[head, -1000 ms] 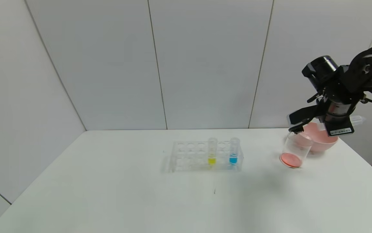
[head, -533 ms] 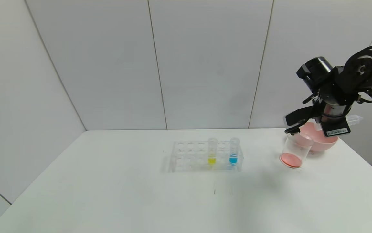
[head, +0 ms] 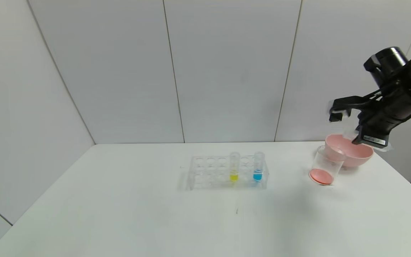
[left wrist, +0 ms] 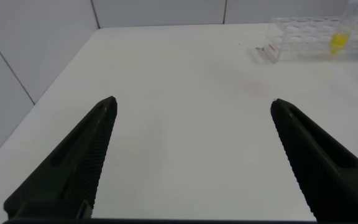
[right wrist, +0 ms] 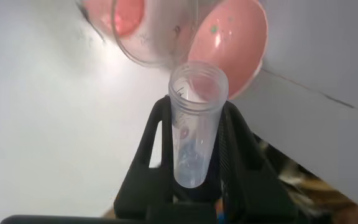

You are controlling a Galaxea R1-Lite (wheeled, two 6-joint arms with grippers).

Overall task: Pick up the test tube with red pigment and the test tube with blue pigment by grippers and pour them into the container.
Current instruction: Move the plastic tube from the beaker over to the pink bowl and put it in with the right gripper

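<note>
- My right gripper (right wrist: 194,134) has its fingers (right wrist: 146,149) clamped on the red tube (right wrist: 196,121), one on each side of its clear wall; the tube looks emptied (only a few droplets cling inside).
- In the head view the right gripper (head: 348,119) hangs in the air above the pink bowl (head: 360,154), and the tube there is mostly hidden by the arm.
- The beaker (head: 326,166) stands on the counter (head: 137,214) below the fingers, just beside the bowl, with a pinkish-red layer on its bottom. Off the tube's open mouth I see beaker (right wrist: 151,31) and bowl (right wrist: 229,40).
- The blue tube (head: 258,166) sits upright in the rack (head: 205,171), well apart from the right fingers, with a yellow tube (head: 234,166) two holes away.
- My left gripper (left wrist: 191,155) is spread wide over bare counter (left wrist: 185,99), holding nothing; the rack (left wrist: 303,37) lies well beyond its fingertips.
</note>
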